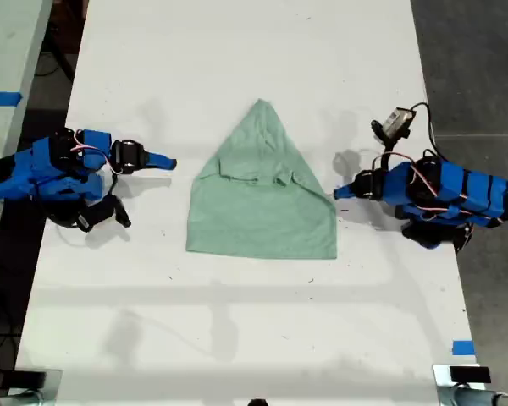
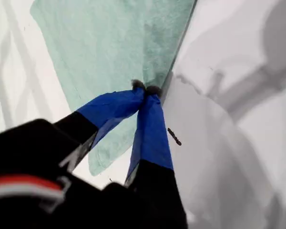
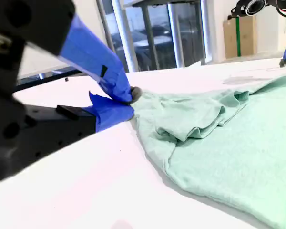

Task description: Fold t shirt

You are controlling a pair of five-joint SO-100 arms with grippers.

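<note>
Flat on a smooth, matte white table (image 1: 237, 338), at mid-width in the exterior view: the t shirt (image 1: 262, 211), pale mint-green, plain, of soft knit with a faint fuzzy nap. Partly folded, with both sleeves and shoulders turned inward into a house-like outline: a straight hem at the bottom, near-parallel sides, sloping edges narrowing to a rounded point at the top. Across the middle, a rumpled ridge of doubled cloth with small rolled folds and a shadow beneath; below it, a smooth, even panel. At the shirt's edge on the exterior view's right, my first gripper (image 1: 340, 193), its fingers (image 2: 152, 129) wrapped in glossy blue tape over black plastic, tapering to dark tips pressed tight together right on the cloth's border; impossible to tell whether any fabric sits pinched between them. On the exterior view's left, just beside the shirt but not clearly touching it, my second gripper (image 1: 168, 161), likewise blue-taped and wedge-shaped, jaws brought together at the tips with nothing visibly held. Both arms blocky, blue and black, with thin red and white wires looped at the joints. Near the exterior view's lower right, a small square of blue tape (image 1: 462, 347) on the tabletop.
</note>
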